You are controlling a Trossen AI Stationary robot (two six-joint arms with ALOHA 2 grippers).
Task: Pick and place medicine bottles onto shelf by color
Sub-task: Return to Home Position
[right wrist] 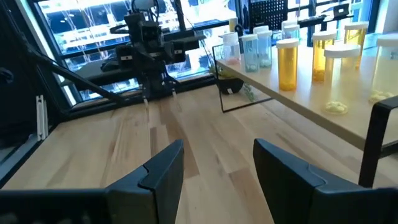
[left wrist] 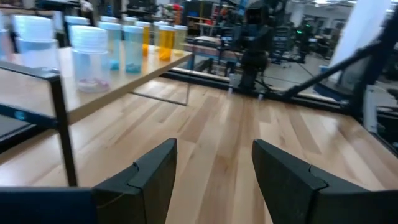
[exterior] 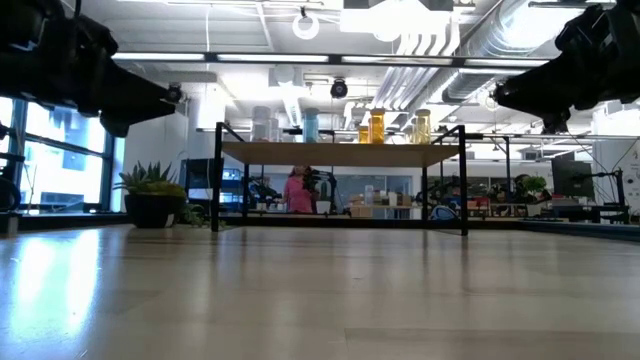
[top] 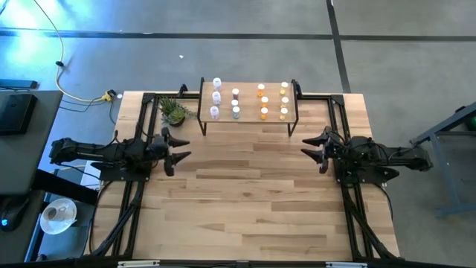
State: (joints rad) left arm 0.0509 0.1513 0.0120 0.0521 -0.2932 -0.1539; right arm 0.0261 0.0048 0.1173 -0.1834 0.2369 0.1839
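Wood-plank table (top: 253, 208) in an open workshop, glass wall and ceiling ducts behind.

1. Shelf (top: 249, 104): light board on black legs, at the table's far edge, centre.
2. Bottles (top: 262, 102): twelve, all upright on the shelf, in four near-to-far rows of three. From left: clear with pale caps, teal-blue, orange, yellow. Writing: none legible in any view.
3. Plant (top: 174, 112): green, dark pot, just left of the shelf.
4. Left gripper (top: 186, 147): left side of the table, nearer than the shelf and well apart from it, pointing right. Fingers spread, nothing between them.
5. Right gripper (top: 309, 147): right side, mirrored, pointing left. Fingers spread, nothing held.

View notes.
- High view alone gives the row count and both arms at once.
- Low view shows the shelf (exterior: 340, 153) edge-on with bottles (exterior: 372, 127) on top, the plant (exterior: 150, 195) to its left, and a person (exterior: 297, 192) in pink far beyond; both arms sit dark in its upper corners.
- Left wrist view: left gripper (left wrist: 214, 168) wide, bare table between the fingers; the clear bottle (left wrist: 90, 59) shows pinkish pills at its bottom.
- Right wrist view: right gripper (right wrist: 217, 168) equally wide; an orange bottle (right wrist: 288, 62) in close view.
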